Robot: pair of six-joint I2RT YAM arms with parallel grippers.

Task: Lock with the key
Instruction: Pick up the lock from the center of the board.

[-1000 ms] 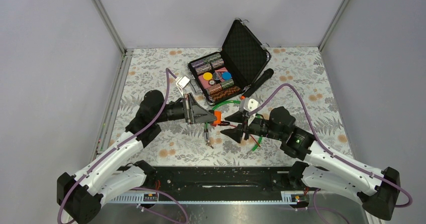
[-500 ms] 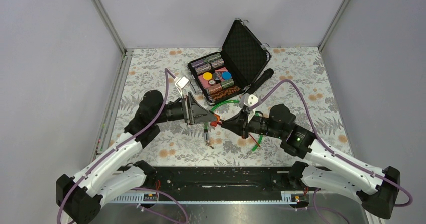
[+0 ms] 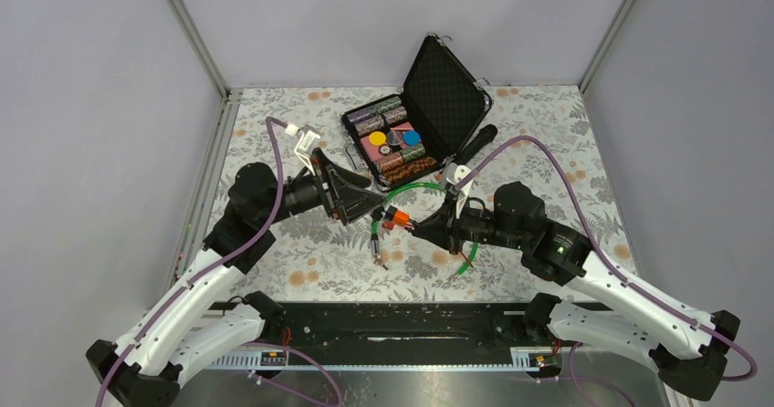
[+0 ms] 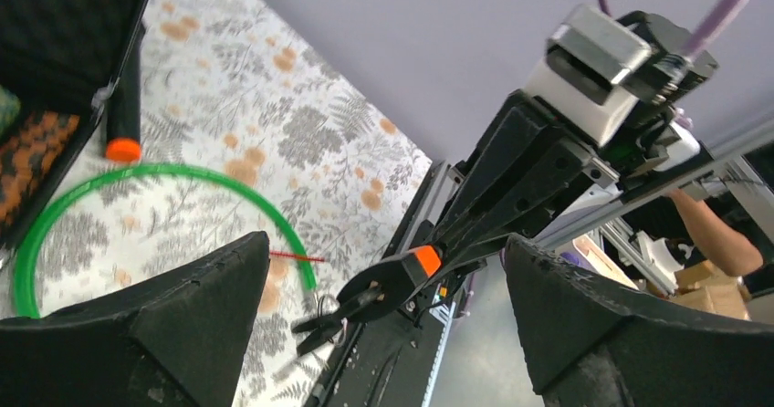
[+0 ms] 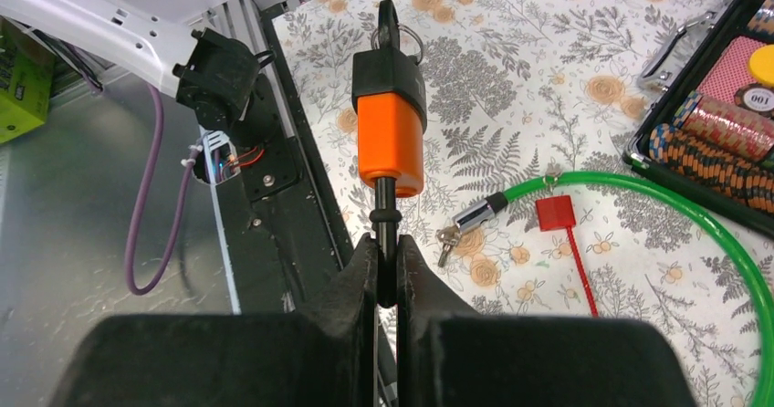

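Flowery cloth covers the table. The left gripper is spread wide with nothing in it. The tiny silver key lies on the cloth, by the metal end of the green cable. The right gripper pinches tight on the black stem of the orange lock.

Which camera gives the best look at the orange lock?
The right wrist view: the orange lock sits large in the centre, its black stem pinched in the right gripper. The left wrist view shows it small and partly dark; the top view, just an orange speck.
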